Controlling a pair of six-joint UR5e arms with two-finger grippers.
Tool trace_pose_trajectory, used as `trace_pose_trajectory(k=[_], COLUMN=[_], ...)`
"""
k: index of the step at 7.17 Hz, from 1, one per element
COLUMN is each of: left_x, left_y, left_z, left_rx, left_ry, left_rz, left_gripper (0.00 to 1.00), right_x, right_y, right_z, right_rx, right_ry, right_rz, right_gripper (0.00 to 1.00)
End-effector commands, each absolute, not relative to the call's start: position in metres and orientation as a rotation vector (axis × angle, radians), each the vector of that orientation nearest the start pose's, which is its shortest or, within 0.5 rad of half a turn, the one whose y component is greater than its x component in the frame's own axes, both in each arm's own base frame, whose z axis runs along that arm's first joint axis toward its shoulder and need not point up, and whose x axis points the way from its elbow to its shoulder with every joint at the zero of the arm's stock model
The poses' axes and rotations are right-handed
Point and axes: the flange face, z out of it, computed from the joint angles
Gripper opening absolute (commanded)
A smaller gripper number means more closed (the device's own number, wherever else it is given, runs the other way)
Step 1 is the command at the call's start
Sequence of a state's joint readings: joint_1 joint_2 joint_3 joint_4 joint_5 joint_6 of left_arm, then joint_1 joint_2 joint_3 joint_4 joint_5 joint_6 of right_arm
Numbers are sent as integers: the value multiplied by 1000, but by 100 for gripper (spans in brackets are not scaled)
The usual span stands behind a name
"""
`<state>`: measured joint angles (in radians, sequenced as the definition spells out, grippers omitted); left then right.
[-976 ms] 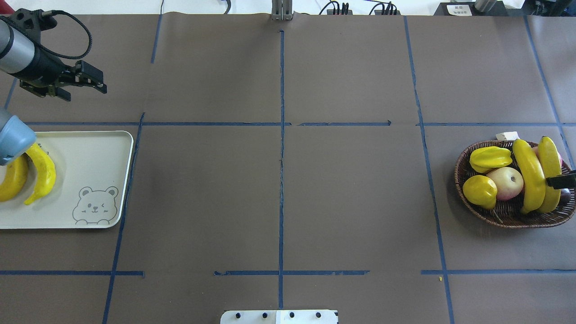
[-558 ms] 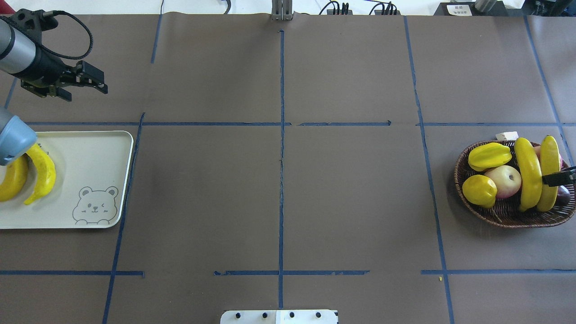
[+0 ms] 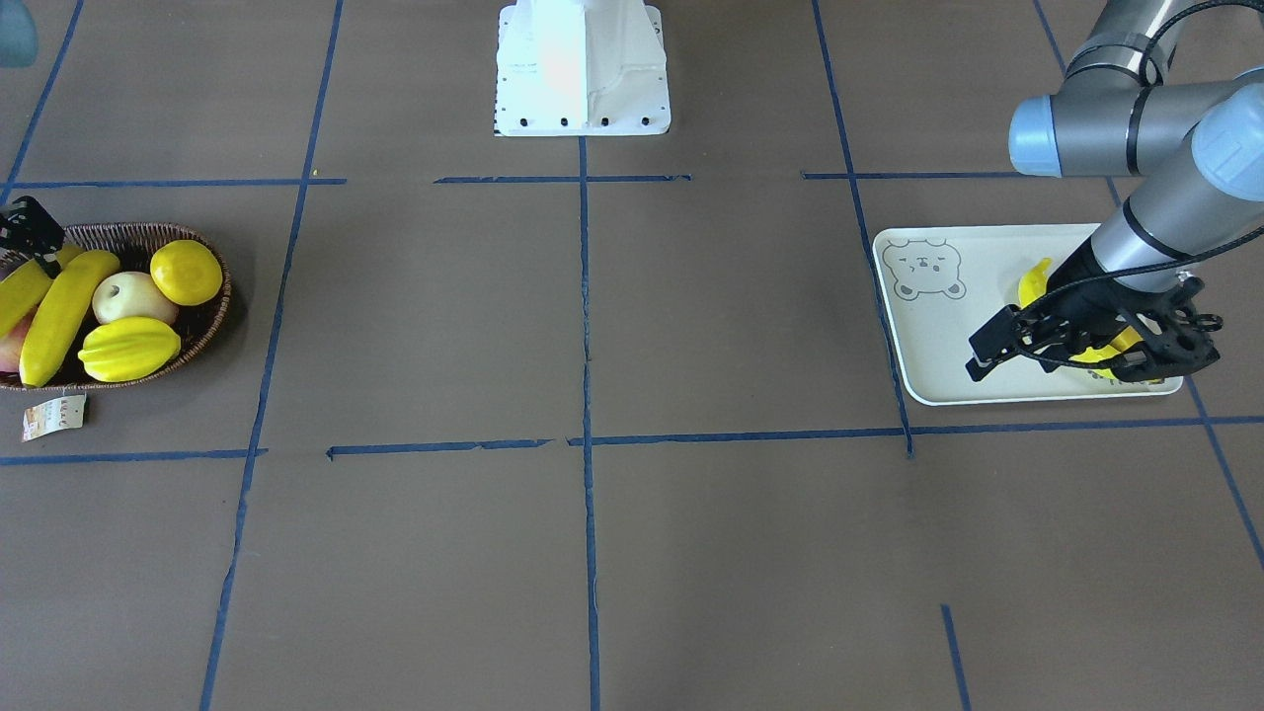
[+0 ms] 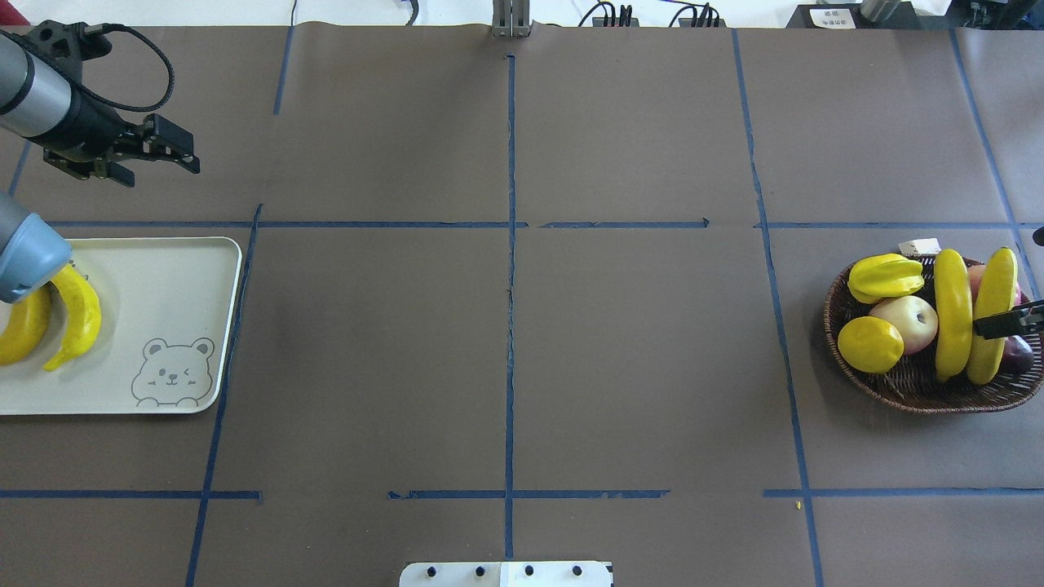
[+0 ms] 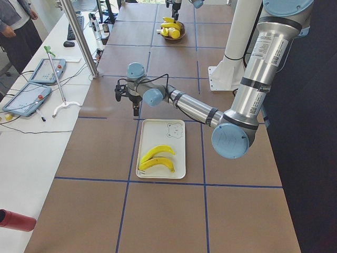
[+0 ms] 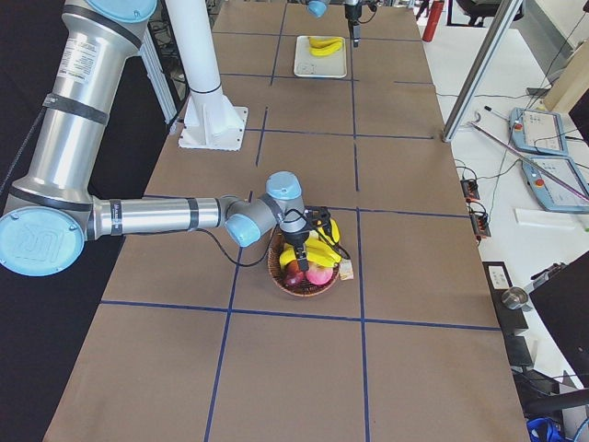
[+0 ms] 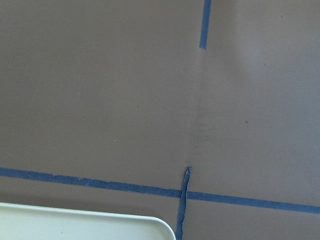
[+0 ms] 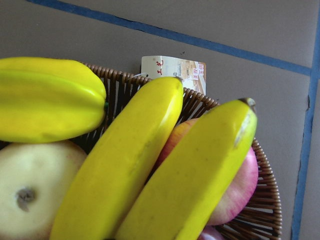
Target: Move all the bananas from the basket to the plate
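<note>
Jaws of the left gripper (image 4: pixel 151 155) are standing spread with nothing between them, hanging over bare brown tabletop (image 4: pixel 506 367) just past the far edge of the plate (image 4: pixel 163 277). Those of the right gripper (image 4: pixel 1010 323) are showing only one black finger, lying across the outer of two bananas (image 4: pixel 953 314) in the basket (image 4: pixel 922 393); whether they are gripping it or merely touching it, I cannot tell.

That basket, shallow, oval and woven of dark-brown wicker, is sitting near the tabletop's right edge. Its bananas are lying side by side, long, glossy, gently curved and dark-tipped. Sharing the basket are a ribbed starfruit (image 4: pixel 887 277), a round yellow fruit (image 4: pixel 870 344), a pale apple (image 4: pixel 905 320) and a reddish fruit (image 8: pixel 240 185) lying underneath. A paper tag (image 8: pixel 172 67) is hanging off the far rim (its red and blue print is too small for reading).

The plate, smooth cream-white with rounded corners, is resting at the tabletop's left edge. It is bearing a grey bear-face drawing (image 4: pixel 173 373) in one corner and two more bananas (image 4: pixel 77 318) curving together at its other end.
</note>
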<state>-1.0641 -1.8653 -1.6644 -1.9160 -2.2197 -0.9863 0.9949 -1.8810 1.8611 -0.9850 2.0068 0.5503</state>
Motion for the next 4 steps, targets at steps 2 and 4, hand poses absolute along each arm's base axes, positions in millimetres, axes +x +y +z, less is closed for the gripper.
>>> trace_pose_trajectory(k=[2,4], left_x=[235,239], left_y=[-571,-570], left_z=[413,413], left_rx=[96,86], left_ry=[934,935], left_rz=[-205,-214], left_gripper=[100,100], right_x=[-142,-143], right_y=[-380,-381], right_z=[604,600], right_rx=[233,236], right_ry=[-645,-653], right_rz=[-151,-154], right_gripper=[75,17])
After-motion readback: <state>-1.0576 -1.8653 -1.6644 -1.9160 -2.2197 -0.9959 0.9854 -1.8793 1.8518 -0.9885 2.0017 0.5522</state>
